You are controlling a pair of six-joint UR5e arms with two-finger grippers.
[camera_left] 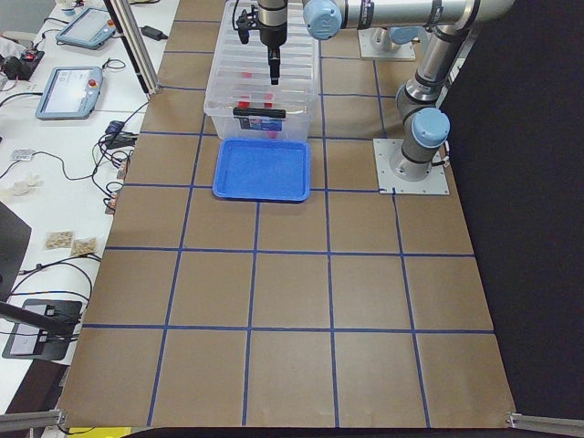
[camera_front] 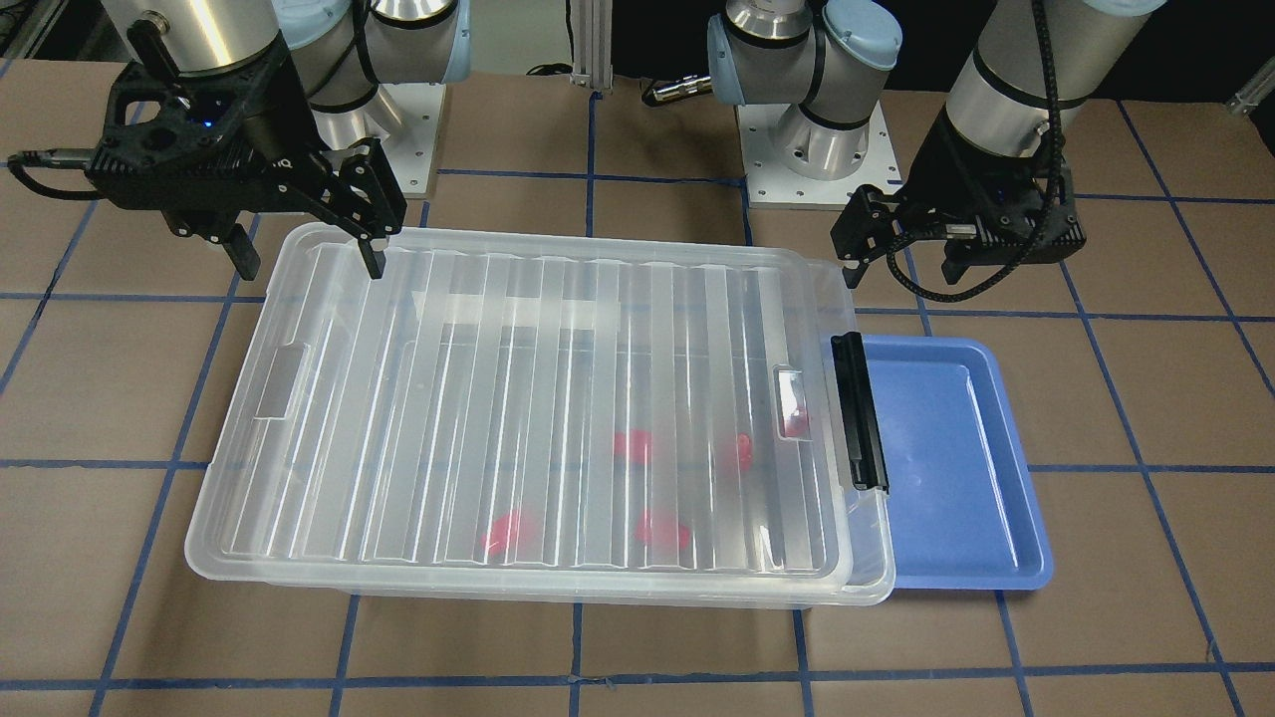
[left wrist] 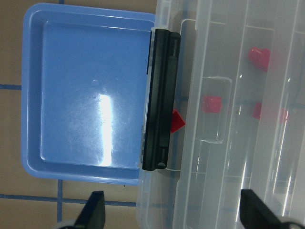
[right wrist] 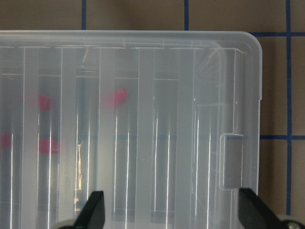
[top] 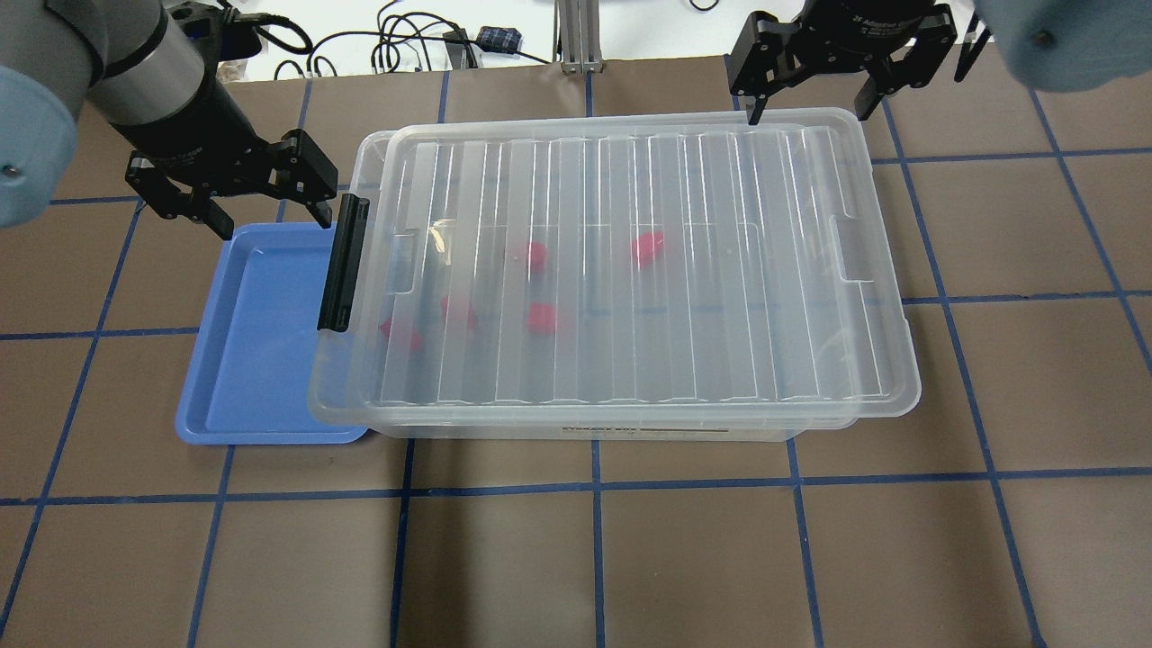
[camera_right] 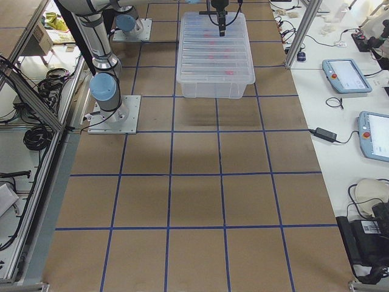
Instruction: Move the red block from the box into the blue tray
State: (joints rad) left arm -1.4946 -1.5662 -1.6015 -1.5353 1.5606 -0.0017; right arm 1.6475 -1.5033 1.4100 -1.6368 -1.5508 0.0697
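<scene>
The box is a clear bin with its ribbed lid on, and its black latch bar is at the end toward the blue tray. The tray is empty and lies against that end, partly under the box's rim. Several red blocks show blurred through the lid; I cannot tell which is the knob-topped one. My left gripper is open and empty above the tray's far rim beside the latch. My right gripper is open and empty above the box's far corner at the other end.
The table is brown with a blue tape grid. Both arm bases stand at the robot's side of the box. Cables lie beyond the table's far edge. Tablets and cables lie on the side bench.
</scene>
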